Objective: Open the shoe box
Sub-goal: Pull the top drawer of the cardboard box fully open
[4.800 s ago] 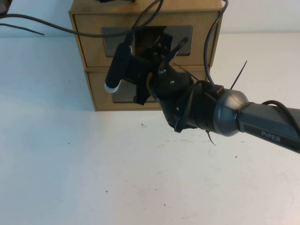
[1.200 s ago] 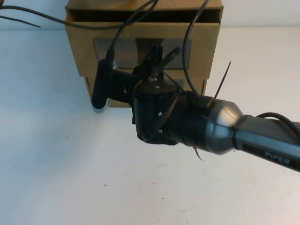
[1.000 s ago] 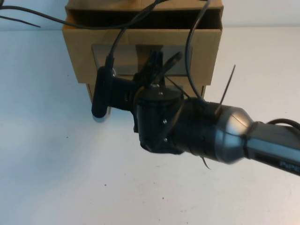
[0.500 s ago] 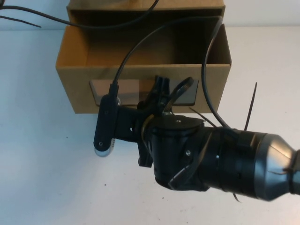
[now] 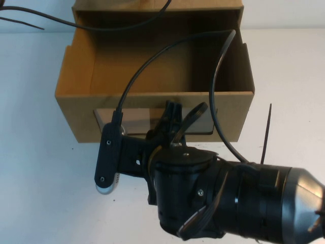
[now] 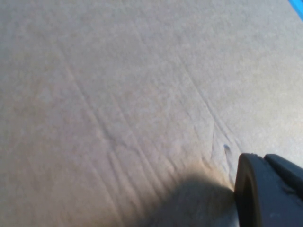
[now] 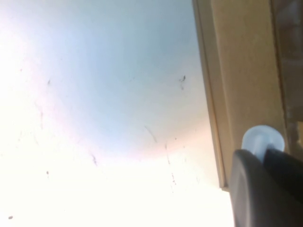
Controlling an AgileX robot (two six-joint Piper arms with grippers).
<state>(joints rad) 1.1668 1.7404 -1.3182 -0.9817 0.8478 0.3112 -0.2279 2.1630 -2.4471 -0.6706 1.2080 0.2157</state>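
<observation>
Although the right arm hides much of the near side, you can see that the shoe box (image 5: 157, 6) at the far edge of the worktop (image 5: 35, 178) is largely open. Its upper drawer (image 5: 76, 114) stands well out of the shell, reaching toward the near edge, with its inside exposed from above.

The right gripper (image 5: 175, 114) sits at the middle of the drawer's front wall, over the clear window (image 5: 109, 118). Its jaws are pinched almost fully together. In the right wrist view a small pale knob (image 7: 263, 138) shows right at the fingertips, so you appear to be gripping the drawer by that pull.

The left gripper (image 6: 267, 189) does not show in the high view. Its own camera shows it close against a plain cardboard surface, and you cannot tell whether it is open or closed.

By my reading the opening itself is done, or close to it. What is left is at most a little more travel, then letting go of the knob and backing the arm clear.

As for contents, the drawer shows only bare cardboard floor and walls. A black cable (image 5: 147, 61) arcs across above it rather than lying inside. The strip of floor just behind the front wall is hidden.
</observation>
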